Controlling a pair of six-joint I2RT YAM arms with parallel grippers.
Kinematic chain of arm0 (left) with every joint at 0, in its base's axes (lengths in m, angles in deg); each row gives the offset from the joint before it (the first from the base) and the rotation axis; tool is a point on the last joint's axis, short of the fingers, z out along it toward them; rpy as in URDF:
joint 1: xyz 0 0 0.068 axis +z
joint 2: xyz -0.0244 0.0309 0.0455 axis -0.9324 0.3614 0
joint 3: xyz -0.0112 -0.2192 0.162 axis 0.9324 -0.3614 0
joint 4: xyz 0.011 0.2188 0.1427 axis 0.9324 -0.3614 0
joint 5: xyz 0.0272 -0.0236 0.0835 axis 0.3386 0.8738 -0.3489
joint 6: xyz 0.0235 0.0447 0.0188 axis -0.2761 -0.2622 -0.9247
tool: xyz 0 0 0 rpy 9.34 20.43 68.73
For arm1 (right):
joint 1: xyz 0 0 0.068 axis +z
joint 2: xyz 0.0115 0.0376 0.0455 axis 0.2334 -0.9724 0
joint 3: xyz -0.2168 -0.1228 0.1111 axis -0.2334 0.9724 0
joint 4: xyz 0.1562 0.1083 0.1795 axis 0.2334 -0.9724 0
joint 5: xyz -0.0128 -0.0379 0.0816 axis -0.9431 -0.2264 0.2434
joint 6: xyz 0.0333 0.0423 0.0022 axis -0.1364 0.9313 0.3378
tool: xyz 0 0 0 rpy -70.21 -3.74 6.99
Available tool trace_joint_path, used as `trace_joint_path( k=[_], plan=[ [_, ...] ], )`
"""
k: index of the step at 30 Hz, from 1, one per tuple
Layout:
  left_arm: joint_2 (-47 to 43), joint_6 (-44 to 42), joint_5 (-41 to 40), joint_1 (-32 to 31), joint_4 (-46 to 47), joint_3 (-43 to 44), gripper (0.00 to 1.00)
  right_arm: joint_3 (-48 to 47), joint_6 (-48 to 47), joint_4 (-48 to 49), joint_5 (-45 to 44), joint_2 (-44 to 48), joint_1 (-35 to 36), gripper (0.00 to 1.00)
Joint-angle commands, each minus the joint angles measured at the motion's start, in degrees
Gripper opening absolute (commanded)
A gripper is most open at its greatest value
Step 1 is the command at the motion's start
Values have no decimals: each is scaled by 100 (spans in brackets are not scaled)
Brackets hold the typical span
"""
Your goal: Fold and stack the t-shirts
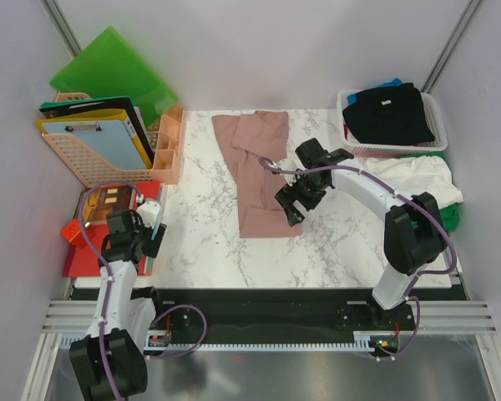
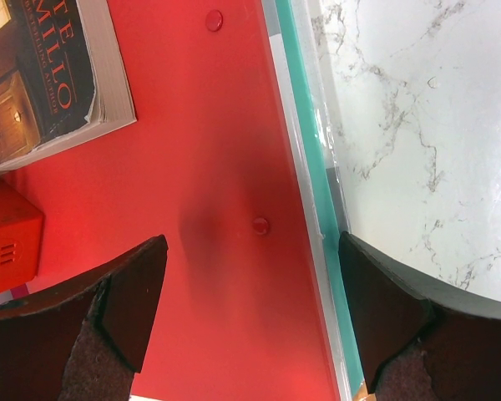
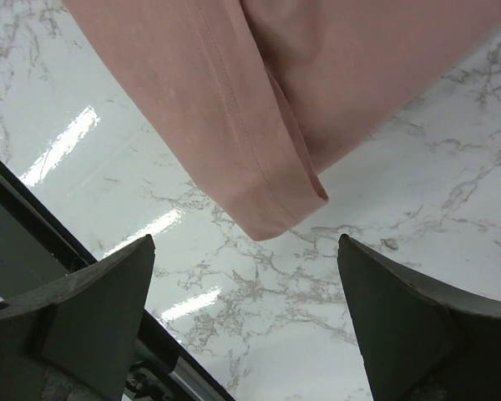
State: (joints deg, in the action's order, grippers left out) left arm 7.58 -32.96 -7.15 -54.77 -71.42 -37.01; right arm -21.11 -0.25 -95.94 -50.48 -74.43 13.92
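A dusty pink t-shirt (image 1: 255, 171) lies folded into a long strip on the marble table (image 1: 200, 234). My right gripper (image 1: 289, 209) hovers open at the strip's near right corner. In the right wrist view that hemmed corner (image 3: 267, 150) lies just ahead of the open gripper (image 3: 246, 326), with only marble between the fingers. A black t-shirt (image 1: 388, 113) fills the white basket (image 1: 438, 134) at the back right, over a bit of blue cloth (image 1: 390, 83). A white t-shirt (image 1: 413, 175) and a green one (image 1: 449, 215) lie heaped beside it. My left gripper (image 1: 149, 232) stands open and holds nothing.
The left gripper (image 2: 250, 317) hangs over a red plastic folder (image 2: 209, 167) with a green folder edge (image 2: 305, 150) beneath it. A book (image 2: 42, 75) and a red box (image 2: 4, 242) rest there. A peach basket (image 1: 83, 163) holds clipboards, and a green folder (image 1: 108, 71) leans behind it.
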Motion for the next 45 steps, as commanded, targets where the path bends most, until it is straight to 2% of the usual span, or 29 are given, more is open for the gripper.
trace_joint_path(
  k=[1, 9, 27, 28, 30, 31, 32, 33, 34, 37, 45],
  plan=[
    [10, -69, 68, 2, 90, 19, 90, 44, 154, 207, 581, -140, -70, 98],
    [-157, -183, -20, 2, 108, -86, 90, 17, 259, 198, 1470, -686, -667, 98],
    [-157, -157, -20, 2, 108, -42, 90, -79, 338, 145, 2436, -1011, -685, 98],
    [-166, -157, -20, 2, 108, -42, 91, -123, 347, 145, 2507, -1029, -685, 95],
    [-166, -157, -28, 2, 108, -51, 91, -167, 347, 127, 2569, -1056, -685, 71],
    [-166, -148, -28, 11, 90, -51, 91, -185, 356, 119, 2569, -1056, -685, 58],
    [-166, -157, -28, 2, 90, -60, 91, -220, 356, 119, 2560, -1056, -677, 35],
    [-175, -157, -28, 2, 99, -69, 90, -229, 373, 119, 2551, -1056, -677, 24],
    [-175, -140, -20, 2, 99, -78, 91, -246, 373, 110, 2525, -1056, -677, 7],
    [-157, -131, -2, 11, 99, -78, 90, -255, 260, 66, 2498, -1012, -677, 0],
    [-113, -95, 33, 2, 108, -78, 90, -510, -119, -127, 2060, -669, -360, 0]
  ],
)
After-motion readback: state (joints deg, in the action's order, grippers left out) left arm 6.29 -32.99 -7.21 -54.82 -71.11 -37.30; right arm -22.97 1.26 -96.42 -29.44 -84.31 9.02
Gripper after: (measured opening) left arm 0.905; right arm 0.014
